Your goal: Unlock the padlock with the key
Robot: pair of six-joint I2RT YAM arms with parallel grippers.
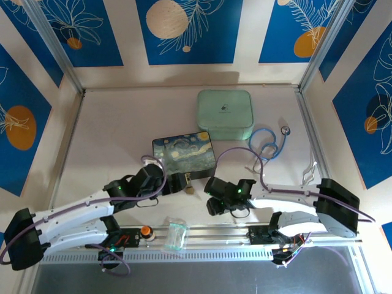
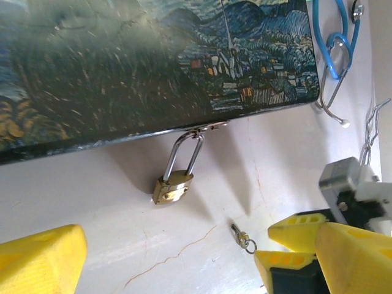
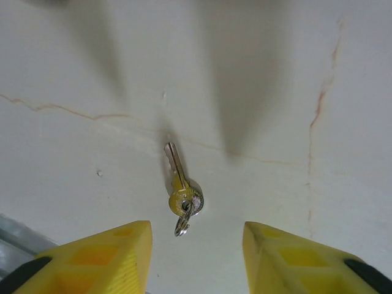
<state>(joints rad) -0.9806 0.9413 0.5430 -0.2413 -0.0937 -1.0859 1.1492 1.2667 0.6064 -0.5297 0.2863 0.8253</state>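
Observation:
The small brass padlock [image 2: 173, 187] lies on the table, its silvery shackle hooked through the hasp of the starry-night tin [image 2: 153, 61]. From above, the padlock [image 1: 190, 188] sits at the tin's front edge, just off my left gripper [image 1: 179, 182]. My left gripper [image 2: 196, 260] is open and empty, just to the left of the padlock. The tiny key [image 3: 179, 184], with its ring, lies flat on the table right ahead of my right gripper [image 3: 196, 248], which is open, one finger on each side of it. The key [image 2: 240, 234] lies to the right of the padlock.
The starry-night tin [image 1: 182, 153] stands mid-table with a mint-green case [image 1: 225, 114] behind it. A blue stethoscope [image 1: 269, 144] lies to the right. A small bottle with an orange cap [image 1: 146, 231] and a clear plastic piece [image 1: 177, 236] rest by the near rail. Walls enclose the table.

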